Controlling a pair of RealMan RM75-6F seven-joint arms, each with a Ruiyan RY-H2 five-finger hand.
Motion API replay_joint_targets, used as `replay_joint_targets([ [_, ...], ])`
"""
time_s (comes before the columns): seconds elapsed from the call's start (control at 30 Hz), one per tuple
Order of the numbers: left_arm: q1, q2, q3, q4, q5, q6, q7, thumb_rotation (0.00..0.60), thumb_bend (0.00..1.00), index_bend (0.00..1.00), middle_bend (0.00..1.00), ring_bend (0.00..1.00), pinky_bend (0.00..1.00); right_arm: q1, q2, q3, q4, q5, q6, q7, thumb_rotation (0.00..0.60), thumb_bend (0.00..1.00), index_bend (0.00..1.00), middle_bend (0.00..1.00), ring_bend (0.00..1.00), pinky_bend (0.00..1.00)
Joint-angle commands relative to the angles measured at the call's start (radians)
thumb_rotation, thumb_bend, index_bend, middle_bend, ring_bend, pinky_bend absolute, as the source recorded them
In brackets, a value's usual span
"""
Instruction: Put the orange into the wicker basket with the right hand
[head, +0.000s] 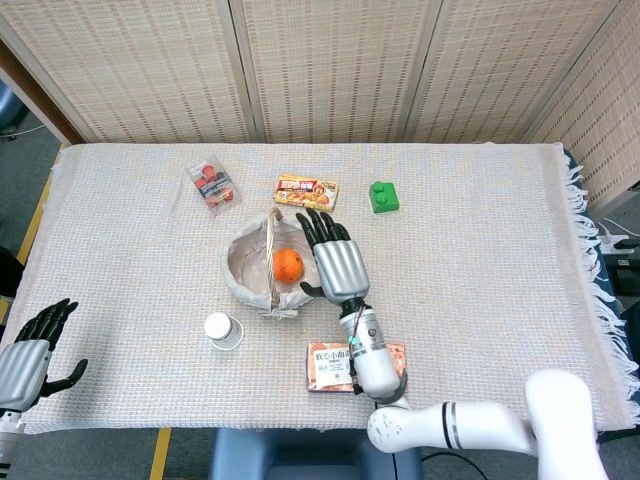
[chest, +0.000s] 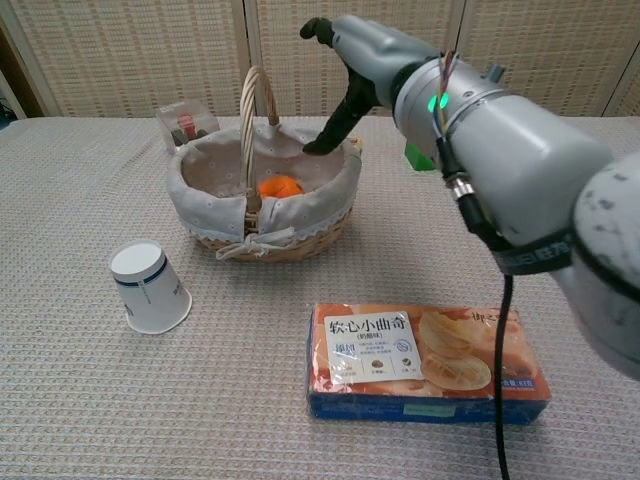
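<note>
The orange lies inside the wicker basket, on its white cloth lining, just right of the handle. My right hand hovers above the basket's right rim with its fingers spread and nothing in them. My left hand rests open at the table's front left corner, far from the basket; it does not show in the chest view.
A white paper cup stands upside down in front of the basket. An orange biscuit box sits near the front edge. A green block, a yellow snack box and a clear packet lie behind the basket.
</note>
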Motion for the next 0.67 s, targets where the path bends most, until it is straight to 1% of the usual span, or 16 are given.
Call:
replay_joint_targets([
  [0.03,0.000,0.000,0.000,-0.001,0.001,0.000,0.004,0.600,0.33,0.00,0.00,0.00,0.11,-0.151,0.231,-0.140,-0.227,-0.131,0.042,0.041,0.600,0.04,0.00,0.00,0.00,0.14],
  [0.07,-0.001,0.000,0.000,-0.001,0.002,0.000,0.006,0.600,0.33,0.00,0.00,0.00,0.10,-0.182,0.277,-0.174,-0.261,-0.163,0.052,0.054,0.600,0.04,0.00,0.00,0.00,0.13],
  [0.1,-0.001,-0.001,0.001,-0.001,0.003,0.000,0.010,0.600,0.33,0.00,0.00,0.00,0.11,-0.224,0.338,-0.224,-0.297,-0.210,0.066,0.073,0.600,0.04,0.00,0.00,0.00,0.13],
  [0.17,-0.001,-0.003,0.001,-0.001,0.006,0.002,0.015,0.600,0.33,0.00,0.00,0.00,0.10,-0.288,0.421,-0.301,-0.333,-0.281,0.088,0.111,0.600,0.04,0.00,0.00,0.00,0.12],
  [0.2,-0.001,-0.005,0.001,0.001,0.008,0.005,0.019,0.600,0.33,0.00,0.00,0.00,0.11,-0.329,0.468,-0.354,-0.344,-0.328,0.101,0.141,0.600,0.04,0.00,0.00,0.00,0.12],
  [0.3,-0.001,-0.010,-0.002,0.004,0.011,0.012,0.030,0.600,0.34,0.00,0.00,0.00,0.10,-0.421,0.557,-0.475,-0.326,-0.446,0.135,0.211,0.600,0.04,0.00,0.00,0.00,0.11],
  [0.37,-0.001,-0.014,-0.002,0.005,0.012,0.015,0.039,0.600,0.34,0.00,0.00,0.00,0.10,-0.474,0.585,-0.534,-0.290,-0.518,0.165,0.260,0.600,0.04,0.00,0.00,0.00,0.11],
  [0.43,-0.001,-0.019,-0.003,0.009,0.017,0.021,0.052,0.600,0.34,0.00,0.00,0.00,0.10,-0.530,0.598,-0.586,-0.232,-0.588,0.201,0.320,0.600,0.04,0.00,0.00,0.00,0.10],
  [0.53,0.001,-0.027,-0.005,0.014,0.024,0.033,0.064,0.600,0.34,0.00,0.00,0.00,0.10,-0.596,0.589,-0.627,-0.138,-0.664,0.247,0.391,0.600,0.04,0.00,0.00,0.00,0.10],
  [0.67,0.006,-0.030,-0.004,0.015,0.028,0.045,0.073,0.600,0.34,0.00,0.00,0.00,0.10,-0.656,0.546,-0.634,0.010,-0.728,0.294,0.470,0.600,0.04,0.00,0.00,0.00,0.10],
])
